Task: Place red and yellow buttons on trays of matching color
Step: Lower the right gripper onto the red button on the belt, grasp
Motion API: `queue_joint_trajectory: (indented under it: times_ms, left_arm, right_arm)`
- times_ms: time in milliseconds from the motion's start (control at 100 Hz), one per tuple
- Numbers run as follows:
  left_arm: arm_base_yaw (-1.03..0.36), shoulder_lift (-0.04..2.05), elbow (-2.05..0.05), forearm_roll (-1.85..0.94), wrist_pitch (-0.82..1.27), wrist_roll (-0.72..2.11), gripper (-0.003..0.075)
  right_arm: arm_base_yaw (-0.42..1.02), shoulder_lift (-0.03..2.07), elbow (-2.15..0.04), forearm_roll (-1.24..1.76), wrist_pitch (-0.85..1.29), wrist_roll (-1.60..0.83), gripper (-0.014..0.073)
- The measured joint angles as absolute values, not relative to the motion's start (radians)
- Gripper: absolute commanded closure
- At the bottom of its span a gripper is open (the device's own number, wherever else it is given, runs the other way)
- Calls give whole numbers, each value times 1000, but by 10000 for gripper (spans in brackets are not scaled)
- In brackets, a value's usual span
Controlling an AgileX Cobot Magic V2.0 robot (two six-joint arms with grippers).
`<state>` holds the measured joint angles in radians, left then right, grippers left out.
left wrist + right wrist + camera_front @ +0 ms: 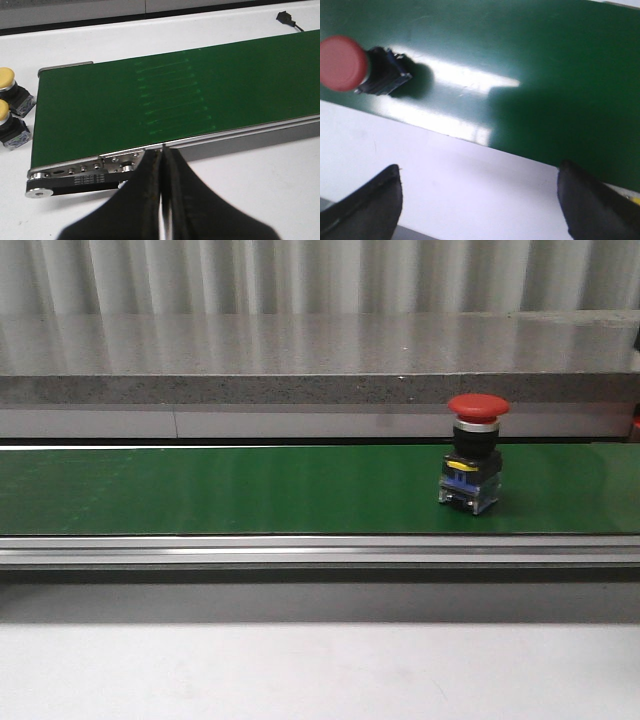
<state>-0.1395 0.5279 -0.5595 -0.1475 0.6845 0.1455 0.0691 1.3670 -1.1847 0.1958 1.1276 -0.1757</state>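
A red button point(476, 450) with a mushroom cap on a black and blue base stands upright on the green conveyor belt point(220, 490), right of centre. The right wrist view has the red button point(350, 65) on the belt too, well off to one side of my right gripper point(479, 172), which is open over the white table with nothing between its fingers. My left gripper point(163, 156) is shut and empty, its tips in the air well above the table. Two yellow buttons point(9, 85) point(6, 125) stand on the white table beside that belt end. No trays are in view.
A metal rail point(320, 548) runs along the belt's near side. A grey stone ledge point(320, 370) lies behind the belt. A small black cable part point(285, 17) rests on the table beyond the belt's far side.
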Motion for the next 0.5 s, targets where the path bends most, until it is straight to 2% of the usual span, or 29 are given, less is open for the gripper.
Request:
queue_joint_trajectory:
  times_ms: [170,500]
  left_arm:
    - [-139,528,-559,-147,685,146,740]
    - [-139,528,-559,-147,685,146,740]
  right_arm:
    - [125,1481,-1245,205,1164,-300,-31]
    - [133,1642,-1330,377,1176,-485,-20]
